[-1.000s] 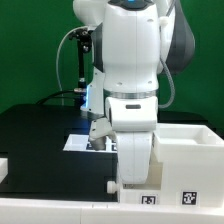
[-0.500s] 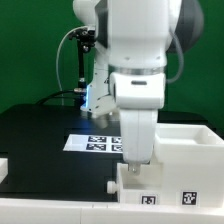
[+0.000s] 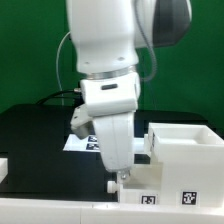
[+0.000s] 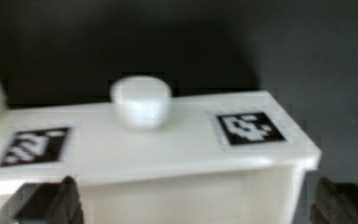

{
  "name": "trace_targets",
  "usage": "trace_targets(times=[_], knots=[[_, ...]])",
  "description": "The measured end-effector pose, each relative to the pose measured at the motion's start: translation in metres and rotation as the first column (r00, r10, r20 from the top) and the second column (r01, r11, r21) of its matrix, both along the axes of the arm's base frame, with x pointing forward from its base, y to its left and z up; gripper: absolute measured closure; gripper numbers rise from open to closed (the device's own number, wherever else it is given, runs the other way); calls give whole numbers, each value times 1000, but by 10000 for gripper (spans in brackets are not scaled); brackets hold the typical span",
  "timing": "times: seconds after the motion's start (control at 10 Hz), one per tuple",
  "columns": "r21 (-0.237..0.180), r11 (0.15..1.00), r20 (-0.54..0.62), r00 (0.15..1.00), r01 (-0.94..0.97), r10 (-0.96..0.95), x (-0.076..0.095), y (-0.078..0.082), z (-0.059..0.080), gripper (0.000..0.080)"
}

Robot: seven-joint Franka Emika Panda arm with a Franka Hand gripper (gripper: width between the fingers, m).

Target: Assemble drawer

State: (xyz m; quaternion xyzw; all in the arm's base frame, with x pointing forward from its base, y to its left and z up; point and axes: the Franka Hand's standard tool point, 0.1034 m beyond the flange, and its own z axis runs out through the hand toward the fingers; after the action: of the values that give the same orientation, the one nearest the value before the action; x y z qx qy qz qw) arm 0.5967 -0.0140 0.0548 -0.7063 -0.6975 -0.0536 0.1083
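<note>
Arm (image 3: 108,60): bulky glossy white casing, standing mid-scene over the matte black worktop (image 3: 35,125).

Drawer housing (image 3: 185,150): matte white plastic, boxy, open on top. It sits by the worktop's front edge, toward the exterior view's right.

Drawer tray (image 4: 158,150): same white plastic with a flat rectangular face, at the front edge just beside the housing. Two square black-and-white tags (image 4: 250,128); a short round knob (image 4: 140,100) sits between them, set back.

Gripper (image 4: 194,203): over the tray, blurred fingers (image 4: 48,200) spread wide to either side, holding nothing.

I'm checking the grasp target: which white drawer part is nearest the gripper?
The knobbed part, lying straight beneath the open gripper; the larger housing stands off to the exterior view's right.
</note>
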Motion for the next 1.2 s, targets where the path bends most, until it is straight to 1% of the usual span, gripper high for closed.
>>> trace_targets(times=[0.1, 0.2, 0.3, 0.5, 0.6, 0.7, 0.8, 0.9, 1.0, 1.1, 1.2], knots=[[39, 999, 6, 1000, 5, -5, -1, -9, -3, 151], [62, 998, 2, 1000, 9, -9, -4, -17, -5, 151], [95, 995, -8, 1000, 16, -15, -8, -24, -8, 151], [97, 995, -18, 1000, 20, -19, -8, -29, -11, 151], [109, 993, -39, 999, 33, -29, -1, -37, -19, 151], [110, 993, -40, 999, 36, -31, 8, -38, -21, 151], [117, 993, -48, 999, 32, -26, 7, -34, -23, 151], [129, 991, -78, 997, 27, -17, 1, -26, -30, 151], [124, 989, -105, 992, 77, -64, -1, -14, -33, 151], [112, 988, -112, 989, 105, -92, -2, 0, -27, 151], [77, 990, -96, 989, 120, -112, -4, 0, -26, 151]])
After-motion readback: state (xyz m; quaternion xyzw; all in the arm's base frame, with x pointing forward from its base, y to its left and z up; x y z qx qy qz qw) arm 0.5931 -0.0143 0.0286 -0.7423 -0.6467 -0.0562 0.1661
